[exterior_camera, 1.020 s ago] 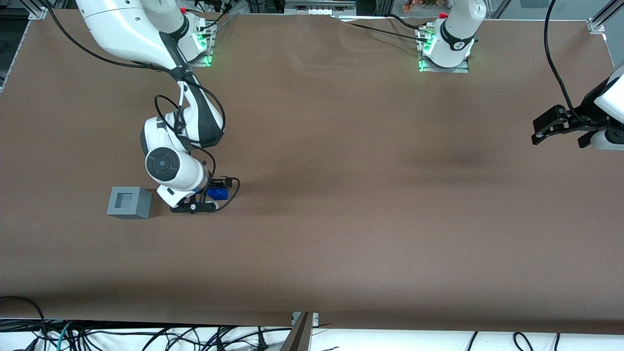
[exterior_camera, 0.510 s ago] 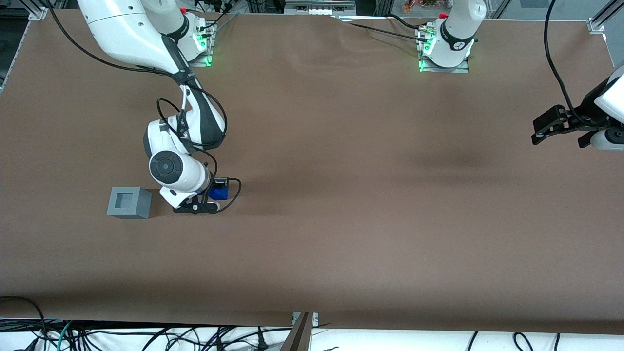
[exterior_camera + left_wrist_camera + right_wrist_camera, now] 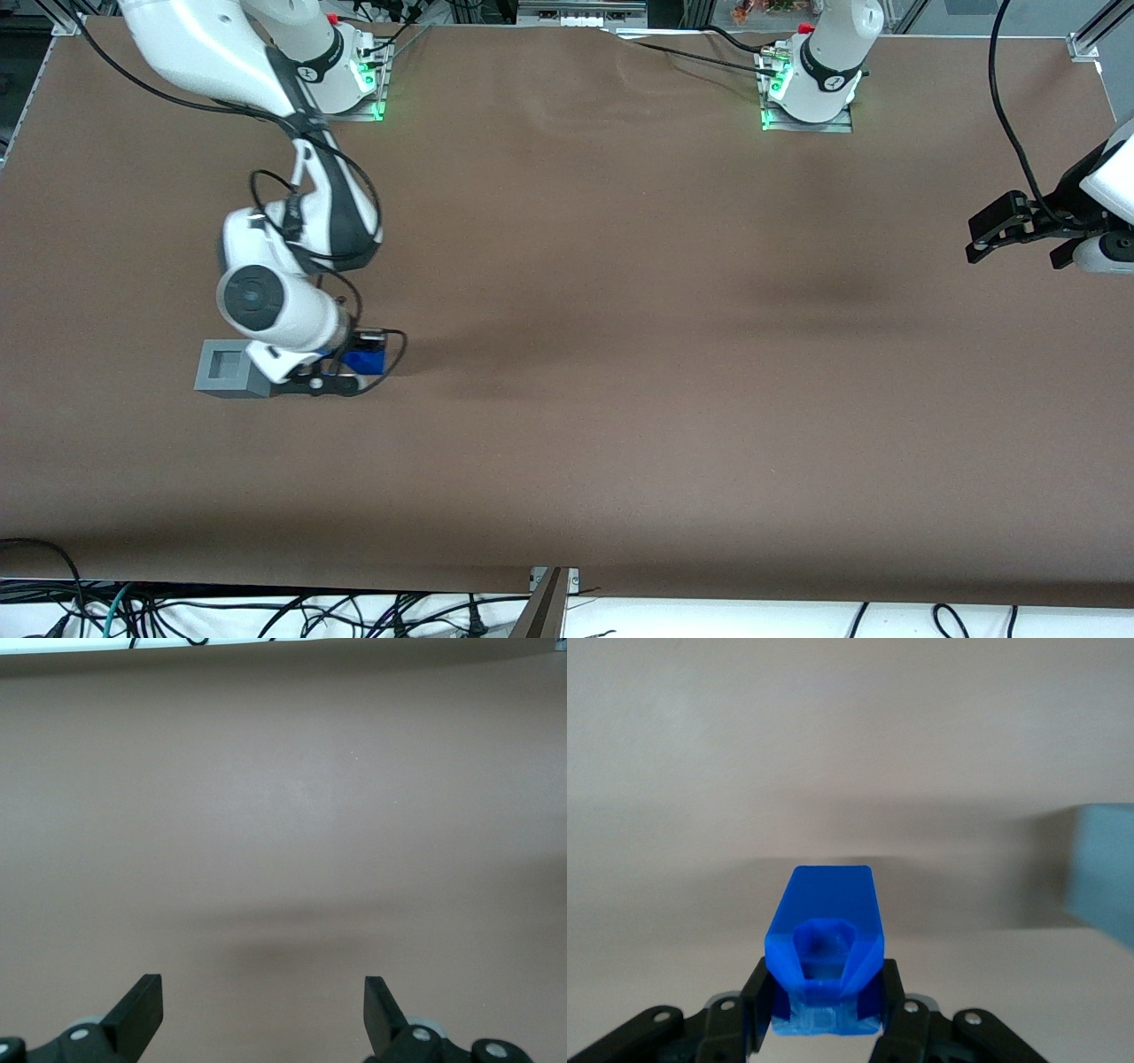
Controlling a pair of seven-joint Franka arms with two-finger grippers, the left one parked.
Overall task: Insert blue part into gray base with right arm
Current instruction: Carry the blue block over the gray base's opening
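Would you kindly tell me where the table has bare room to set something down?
The brown mat lies bare from the blue part toward the parked arm's end. It is crowded where the claw, shut on that part, sits beside the gray base.

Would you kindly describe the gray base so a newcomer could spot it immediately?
Follow the right arm down to its tool, shut on the blue part. Beside it sits the gray base, a light-gray cube, alone in having a square recess on top.

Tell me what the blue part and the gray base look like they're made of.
Blue part, clamped in the hand beside the gray base: likely hard plastic, glossy, slightly see-through at its lower edge. Gray base: probably matte plastic, going by its even, dull color and crisp square recess.
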